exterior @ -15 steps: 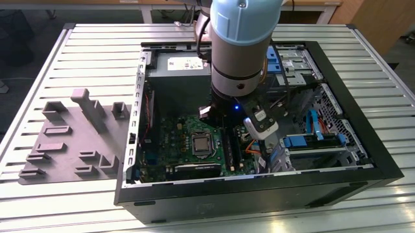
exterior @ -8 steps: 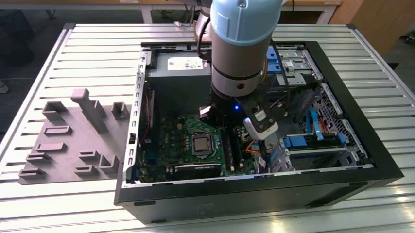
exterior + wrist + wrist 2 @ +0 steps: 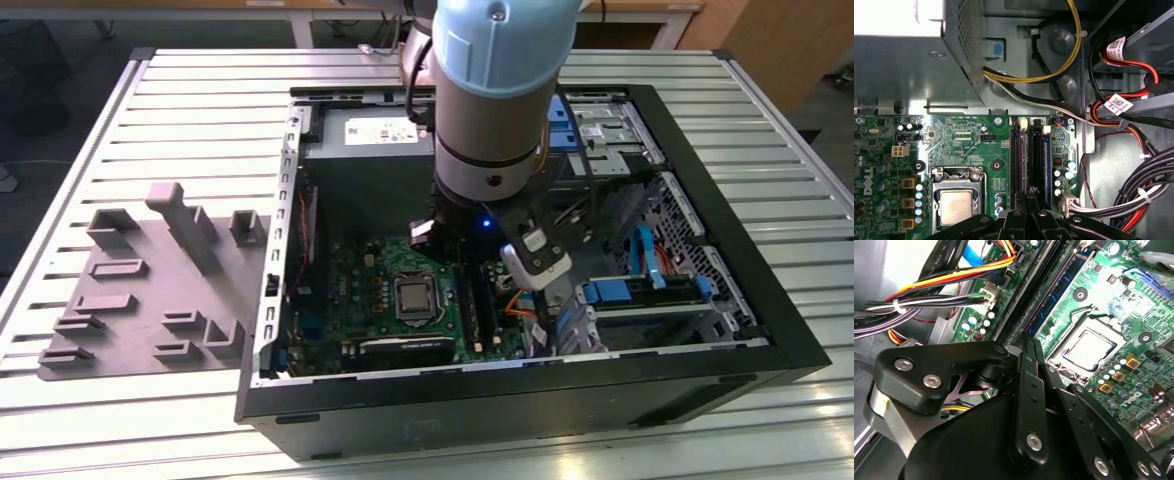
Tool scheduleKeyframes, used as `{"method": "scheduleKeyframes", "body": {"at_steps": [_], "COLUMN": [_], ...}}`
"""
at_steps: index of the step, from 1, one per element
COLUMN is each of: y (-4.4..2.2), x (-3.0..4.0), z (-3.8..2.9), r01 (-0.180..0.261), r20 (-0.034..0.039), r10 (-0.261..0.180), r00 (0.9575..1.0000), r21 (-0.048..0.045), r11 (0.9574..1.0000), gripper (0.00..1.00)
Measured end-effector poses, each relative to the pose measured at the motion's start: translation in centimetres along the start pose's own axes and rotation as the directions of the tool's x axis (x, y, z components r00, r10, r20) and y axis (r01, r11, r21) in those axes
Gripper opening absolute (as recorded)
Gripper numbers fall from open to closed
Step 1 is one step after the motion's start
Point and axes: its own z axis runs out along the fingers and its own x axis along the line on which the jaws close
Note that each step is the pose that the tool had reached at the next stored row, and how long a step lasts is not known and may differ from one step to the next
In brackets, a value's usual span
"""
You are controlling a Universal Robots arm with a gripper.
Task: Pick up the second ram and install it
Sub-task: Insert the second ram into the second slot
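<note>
1 gripper hangs low over the green motherboard, fingers drawn together, though whether they pinch the second ram, standing in the slots, I cannot tell.

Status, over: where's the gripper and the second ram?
Gripper low over memory slots. Cannot tell if it holds the second ram. Cables beside slots, apart.

Large white brand letters stand on the green motherboard, well off to one side of the gripper. A line of small white print runs along the board's edge far from the gripper, too fine to read. White barcode labels wrap the red and black cables; their print is illegible. A sticker on the power supply cannot be read.
</note>
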Motion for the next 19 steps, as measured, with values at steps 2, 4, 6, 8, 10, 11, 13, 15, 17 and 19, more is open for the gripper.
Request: {"method": "scheduleKeyframes", "body": {"at_steps": [2, 4, 6, 8, 10, 11, 13, 15, 17, 19], "y": [-0.01, -0.01, -0.02, -0.03, -0.04, -0.04, -0.04, -0.05, -0.05, -0.06], "x": [0.0, 0.01, 0.01, 0.02, 0.03, 0.03, 0.04, 0.04, 0.04, 0.05], "z": [0.09, 0.15, 0.25, 0.37, 0.49, 0.54, 0.59, 0.61, 0.68, 0.74], "r01": [0.0, 0.0, 0.0, 0.0, 0.0, 0.0, 0.0, 0.0, 0.0, 0.0], "r20": [0.0, 0.0, 0.0, 0.0, -0.0001, 0.0, 0.0, 0.0, 0.0, -0.0001], "r10": [0.0, 0.0, 0.0, 0.0, 0.0, 0.0, 0.0, 0.0, 0.0, 0.0], "r00": [1.0, 1.0, 1.0, 1.0, 1.0, 1.0, 1.0, 1.0, 1.0, 1.0], "r21": [0.0, 0.0002, -0.0001, 0.0001, 0.0002, 0.0001, 0.0002, 0.0, -0.0002, -0.0001], "r11": [1.0, 1.0, 1.0, 1.0, 1.0, 1.0, 1.0, 1.0, 1.0, 1.0], "gripper": [0.12, 0.12, 0.12, 0.12, 0.12, 0.12, 0.12, 0.12, 0.12, 0.12]}}
